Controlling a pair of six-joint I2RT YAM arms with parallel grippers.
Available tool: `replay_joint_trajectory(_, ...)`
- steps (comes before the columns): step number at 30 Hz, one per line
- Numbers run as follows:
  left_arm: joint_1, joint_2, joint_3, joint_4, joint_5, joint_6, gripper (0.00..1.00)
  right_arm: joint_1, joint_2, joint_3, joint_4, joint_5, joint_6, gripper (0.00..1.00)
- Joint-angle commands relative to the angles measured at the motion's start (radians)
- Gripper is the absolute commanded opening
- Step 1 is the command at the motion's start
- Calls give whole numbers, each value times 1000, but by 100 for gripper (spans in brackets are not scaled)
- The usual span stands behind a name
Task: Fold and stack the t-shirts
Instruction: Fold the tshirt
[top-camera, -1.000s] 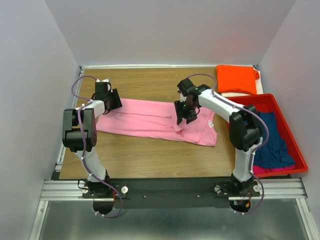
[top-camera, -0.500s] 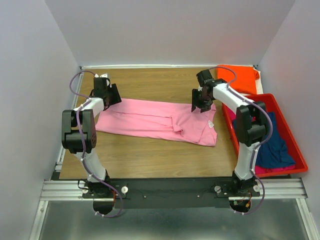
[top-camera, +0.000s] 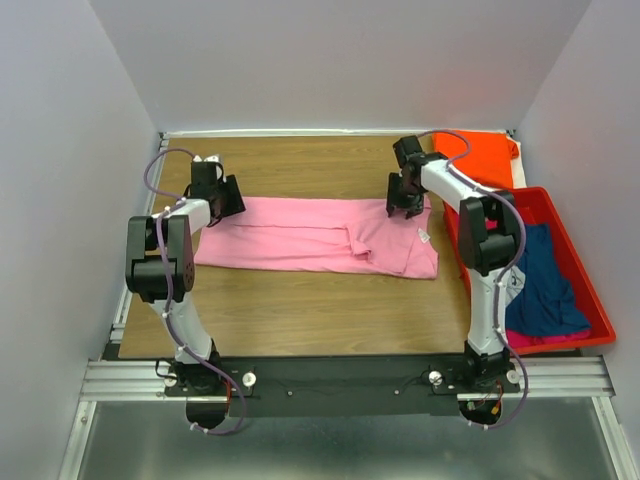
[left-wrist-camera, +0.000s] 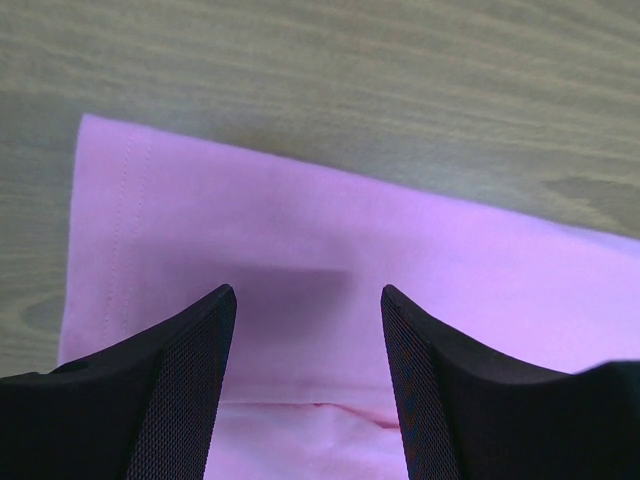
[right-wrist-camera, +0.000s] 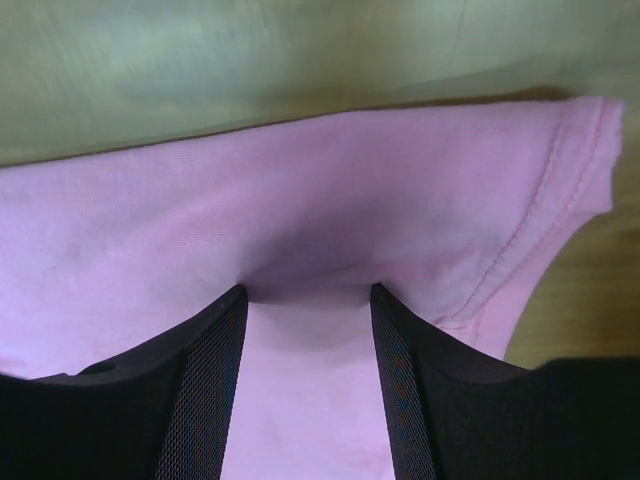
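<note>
The light pink t-shirt (top-camera: 300, 235) lies flat across the table as a long folded strip. My left gripper (top-camera: 225, 200) is open over its far left corner; in the left wrist view the cloth (left-wrist-camera: 300, 220) lies between the spread fingers (left-wrist-camera: 305, 295). My right gripper (top-camera: 405, 205) is open on the shirt's far right edge; in the right wrist view pink cloth (right-wrist-camera: 300, 200) fills the gap between the fingers (right-wrist-camera: 305, 295), with the sleeve hem (right-wrist-camera: 570, 170) to the right. The orange t-shirt (top-camera: 472, 158) lies folded at the back right. The navy t-shirt (top-camera: 545, 280) and the magenta t-shirt (top-camera: 525, 340) lie in the bin.
The red plastic bin (top-camera: 590, 300) stands along the table's right side, close to my right arm. Grey walls enclose the table on the left, back and right. Bare wood (top-camera: 300, 310) shows in front of the pink shirt.
My right gripper has moved from the middle of the pink shirt out to its far right edge. The shirt's right part now lies flatter and straighter. My left gripper has barely moved.
</note>
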Motion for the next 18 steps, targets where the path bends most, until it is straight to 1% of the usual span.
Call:
replay_joint_trajectory(1, 14, 18, -32, 5, -16, 7, 68, -11, 110, 128, 17, 76, -25, 60)
replay_joint_trajectory(4, 19, -11, -61, -13, -38, -5, 68, -14, 199, 250, 17, 78, -39, 60)
replay_joint_trajectory(6, 19, -31, -86, -29, -21, -24, 68, -17, 271, 356, 12, 70, -45, 60)
replay_joint_trajectory(9, 17, -83, -138, -33, 4, -42, 68, -15, 334, 458, 9, 56, -45, 60)
replay_joint_trajectory(10, 19, -100, -152, -39, 4, -53, 68, -15, 368, 517, 8, 53, -43, 60)
replay_joint_trajectory(13, 17, -166, -179, -75, -7, -64, 68, -15, 414, 617, 9, 27, -40, 61)
replay_joint_trajectory(18, 14, -263, -176, -102, 19, -65, 68, -17, 430, 717, 38, -89, -66, 61)
